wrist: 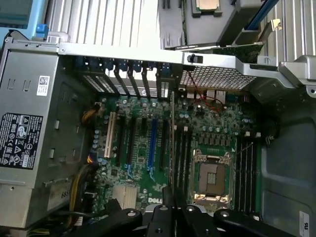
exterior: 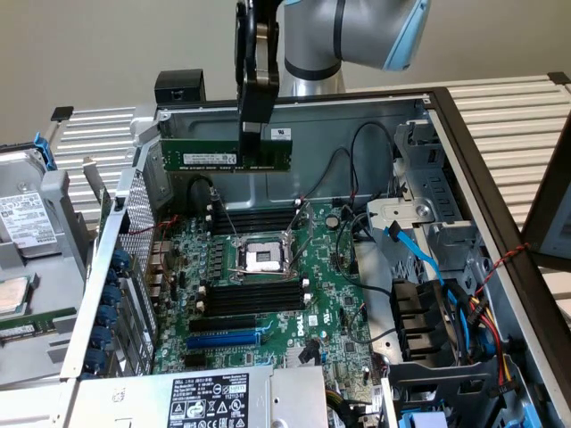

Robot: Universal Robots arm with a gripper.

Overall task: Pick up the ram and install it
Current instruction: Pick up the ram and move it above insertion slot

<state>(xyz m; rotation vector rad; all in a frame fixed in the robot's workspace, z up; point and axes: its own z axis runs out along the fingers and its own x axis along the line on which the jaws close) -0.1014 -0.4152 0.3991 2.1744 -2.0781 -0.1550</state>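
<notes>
Exterior view: gripper [exterior: 252, 141] comes down from the top, over the open PC case [exterior: 464, 152]. The jaws are nearly closed, pinching the ram [exterior: 201, 154] by its upper edge, a little toward the exterior view's right of the stick's middle. The ram hangs level with its long side horizontal and its white label facing the camera. It is in the air in front of the case's back wall, clear of the motherboard [exterior: 335, 312] and not seated in anything. The upper black memory slots [exterior: 254, 219] sit below it in the picture, then the CPU socket [exterior: 265, 259], then a second bank of black slots [exterior: 259, 295]. The blue expansion slot [exterior: 223, 340] is nearer the camera, and the power supply [exterior: 210, 397] is at the front edge. A blue cable [exterior: 417, 254] is on the exterior view's right, by the drive bay.

Wrist view: looking down past the gripper [wrist: 171, 196] onto the motherboard [wrist: 133, 168]. The black fingers [wrist: 166, 200] are tight on the ram [wrist: 172, 138], which is seen edge-on as a thin strip. The strip runs parallel to the black memory slots [wrist: 183, 148]. In the picture it lies between the blue expansion slot [wrist: 153, 143] and the CPU socket [wrist: 212, 173]. Whether it lines up with one particular slot I cannot tell. The power supply [wrist: 29, 143] with its sticker is at the case side.
</notes>
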